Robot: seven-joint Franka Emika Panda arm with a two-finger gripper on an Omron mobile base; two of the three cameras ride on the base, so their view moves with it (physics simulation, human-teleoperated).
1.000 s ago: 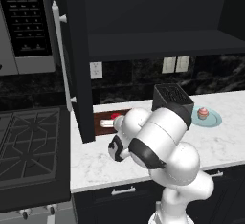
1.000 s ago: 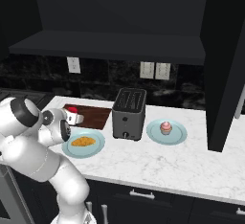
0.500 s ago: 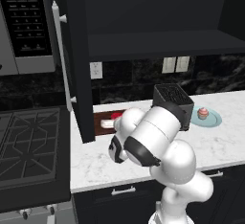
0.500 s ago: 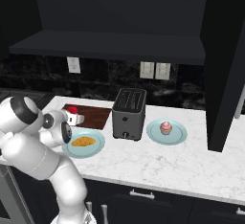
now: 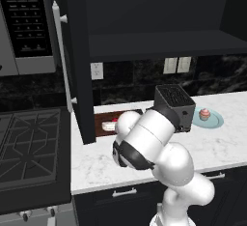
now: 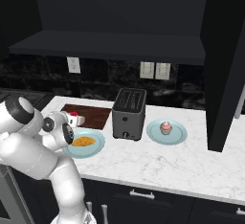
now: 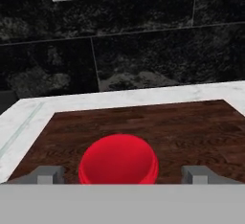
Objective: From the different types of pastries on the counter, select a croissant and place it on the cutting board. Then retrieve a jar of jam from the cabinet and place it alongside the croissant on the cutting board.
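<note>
The red jar of jam (image 7: 118, 163) rests on the dark reddish-brown cutting board (image 7: 191, 127), near its front edge. My gripper (image 7: 122, 175) is open around the jar, with a gap between each fingertip and the jar's sides. In the right base view the jar (image 6: 72, 116) shows just past my gripper (image 6: 76, 121), over the left part of the cutting board (image 6: 98, 115). The golden croissant (image 6: 83, 141) lies on a light blue plate (image 6: 97, 146) on the counter (image 6: 191, 161), in front of the board. The cabinet (image 5: 159, 46) stands open above, its shelf dark.
A black toaster (image 6: 128, 113) stands right of the board. Beyond it a pink cupcake (image 6: 165, 128) sits on a second blue plate (image 6: 179, 134). The open cabinet door (image 5: 77, 65) with its silver handle hangs over the counter's left end, beside the stove (image 5: 29, 148).
The fingers have spread apart and let go of the jar, which now stands free on the cutting board. The arm has moved a little.
</note>
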